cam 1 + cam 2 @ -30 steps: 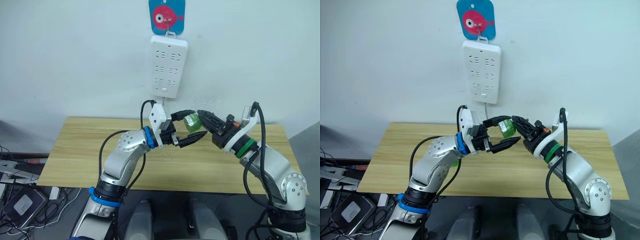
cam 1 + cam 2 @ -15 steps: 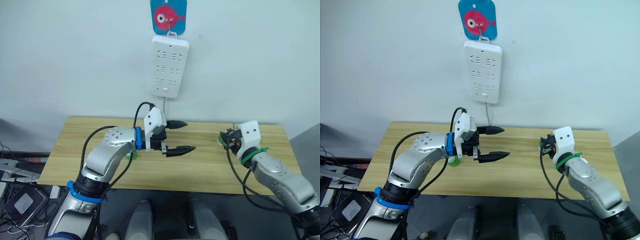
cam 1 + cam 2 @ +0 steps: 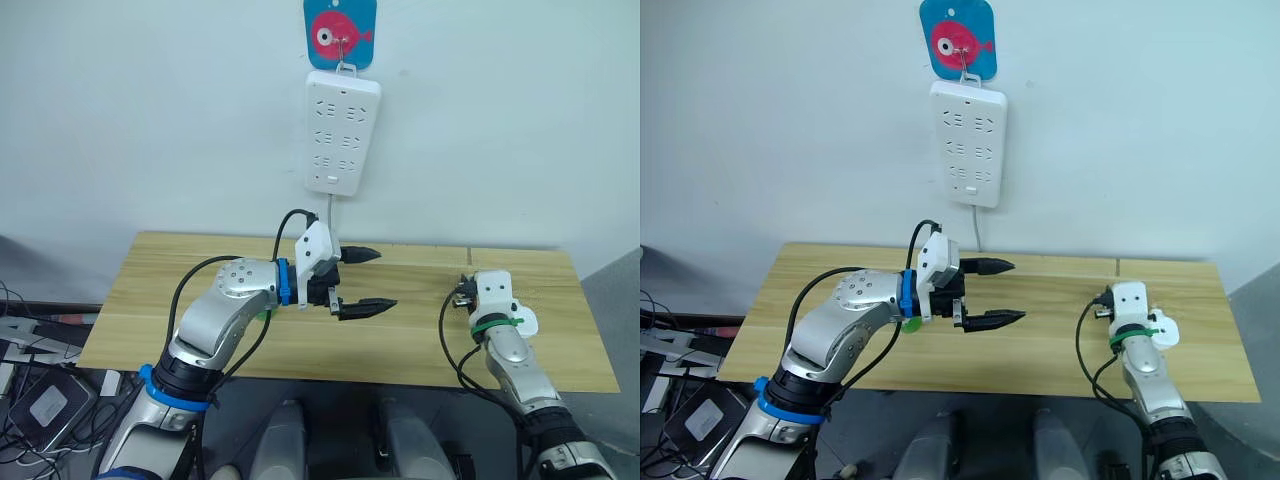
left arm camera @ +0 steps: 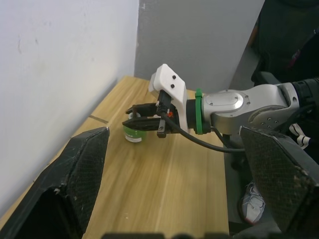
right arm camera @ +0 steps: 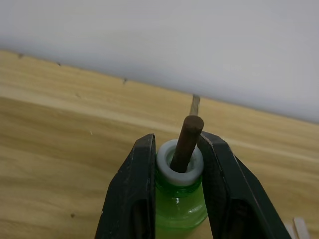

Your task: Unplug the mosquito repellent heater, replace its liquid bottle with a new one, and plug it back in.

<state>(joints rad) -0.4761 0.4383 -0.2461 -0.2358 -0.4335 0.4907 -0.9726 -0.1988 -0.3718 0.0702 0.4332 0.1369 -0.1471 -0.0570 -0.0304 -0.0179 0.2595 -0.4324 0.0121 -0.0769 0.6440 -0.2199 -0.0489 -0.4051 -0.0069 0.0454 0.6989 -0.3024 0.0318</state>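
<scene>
Right gripper (image 5: 177, 199): I am pinching the green liquid bottle (image 5: 180, 206) at its neck, both fingers pressing the white collar, brown wick poking up between them.
Bottle's place: I am holding it upright near the table's (image 3: 160, 290) right end, toward the back edge by the wall; from the left wrist view its base is looking down on the wood or just above it, and I cannot tell which.
Left gripper (image 3: 365, 280): I am keeping it spread wide and empty, hovering over the middle of the table.
Heater: a small white rounded piece (image 3: 523, 322) is peeking out beside my right wrist near the right edge; I am taking it for the mosquito repellent heater, though most of it is hidden.
Power strip (image 3: 340, 132): hanging on the wall above the back edge, nothing plugged in.
Risk: I am gripping only the narrow collar, so the bottle could tip or topple if I release before it is resting flat; the wick could snag a finger as I open.
Count: one bottle in hand, one green item (image 3: 262, 313) half hidden behind my left arm, one heater, one power strip, two grippers.
</scene>
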